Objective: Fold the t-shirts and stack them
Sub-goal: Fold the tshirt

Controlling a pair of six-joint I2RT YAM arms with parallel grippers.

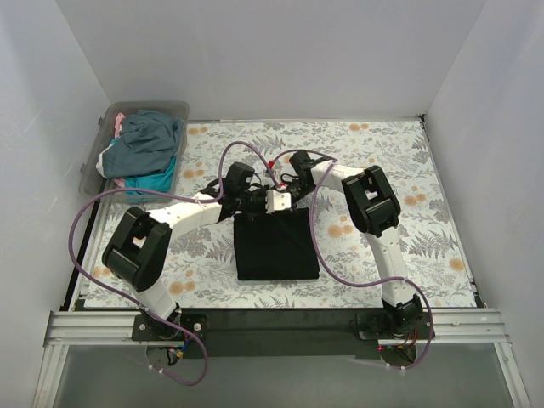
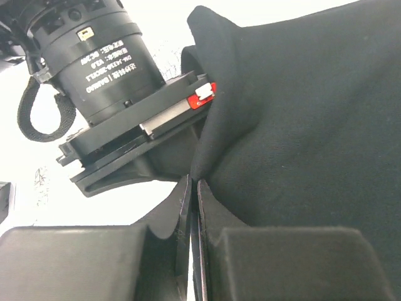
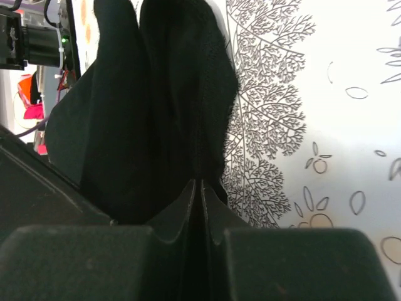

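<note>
Top external view: left gripper and right gripper, side by side, each pinch the far edge of the black t-shirt, which extends nearward from both.

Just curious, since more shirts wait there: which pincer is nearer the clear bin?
Left. The left pincer pinches the far edge of the black shirt on the bin side; the right pincer pinches beside it, farther off.

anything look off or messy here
Nothing stands out. The black t-shirt lies as a tidy rectangle, left gripper and right gripper shut on its far edge; the other shirts sit crumpled in the clear bin.
</note>
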